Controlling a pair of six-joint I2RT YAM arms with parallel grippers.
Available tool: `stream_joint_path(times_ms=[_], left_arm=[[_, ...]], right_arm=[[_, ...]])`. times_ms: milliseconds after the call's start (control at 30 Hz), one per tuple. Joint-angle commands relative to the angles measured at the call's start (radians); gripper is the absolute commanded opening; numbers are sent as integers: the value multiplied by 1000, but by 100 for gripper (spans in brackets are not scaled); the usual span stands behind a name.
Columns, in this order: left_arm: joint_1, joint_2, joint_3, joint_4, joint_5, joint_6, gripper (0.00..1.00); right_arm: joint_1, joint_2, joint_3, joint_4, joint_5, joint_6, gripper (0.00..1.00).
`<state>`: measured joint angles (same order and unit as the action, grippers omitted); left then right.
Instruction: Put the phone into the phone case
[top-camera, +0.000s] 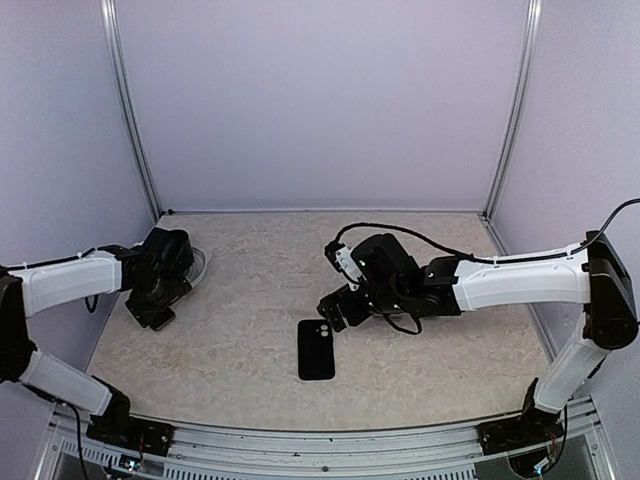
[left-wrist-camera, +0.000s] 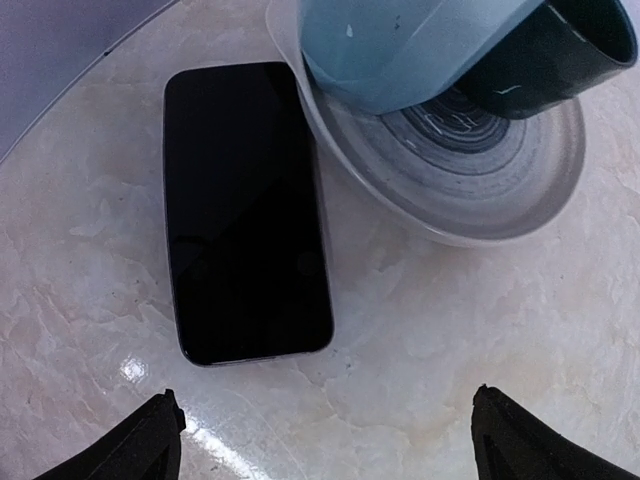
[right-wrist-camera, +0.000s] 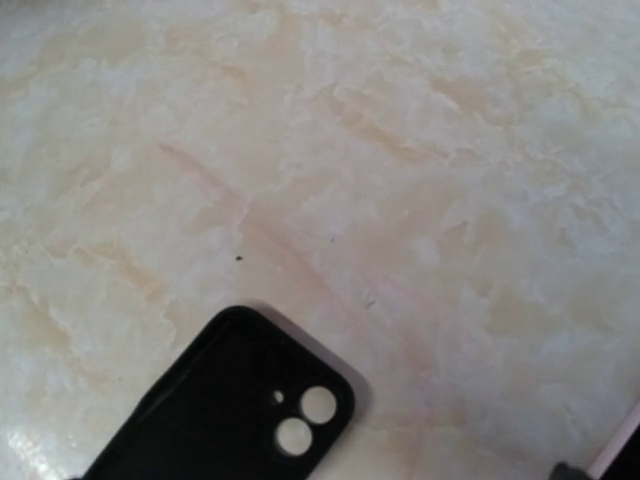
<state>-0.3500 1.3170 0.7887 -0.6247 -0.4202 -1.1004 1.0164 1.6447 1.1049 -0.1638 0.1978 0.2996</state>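
The black phone (left-wrist-camera: 245, 210) lies flat, screen up, at the table's (top-camera: 420, 360) left; the empty black case (top-camera: 316, 349) lies flat near centre, well apart.

Robot lab test booth, plain lilac walls (top-camera: 320, 100), metal corner posts (top-camera: 132, 110), marbled tabletop (top-camera: 250, 300)

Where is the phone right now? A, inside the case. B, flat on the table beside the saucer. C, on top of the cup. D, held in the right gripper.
B: the left wrist view shows the phone lying flat on the table beside the saucer, while the case lies empty mid-table.
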Motion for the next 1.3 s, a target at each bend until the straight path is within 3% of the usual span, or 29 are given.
stream_joint_path(times_ms=[0, 200, 633, 900, 1100, 1267], left_arm=[[51, 157, 76, -54, -21, -43, 99], [87, 365, 124, -98, -81, -37, 99], [184, 413, 52, 68, 90, 81, 99], [185, 389, -15, 80, 147, 83, 77], [172, 284, -110, 82, 176, 50, 65], [72, 189, -180, 54, 194, -41, 56]], right_arm=[[-12, -31, -33, 50, 20, -23, 99], [-20, -46, -56, 60, 24, -29, 99], [-37, -71, -78, 70, 49, -47, 99], [-42, -103, -80, 69, 54, -51, 99], [-45, -116, -82, 62, 61, -53, 99], [-47, -127, -88, 59, 66, -47, 99]])
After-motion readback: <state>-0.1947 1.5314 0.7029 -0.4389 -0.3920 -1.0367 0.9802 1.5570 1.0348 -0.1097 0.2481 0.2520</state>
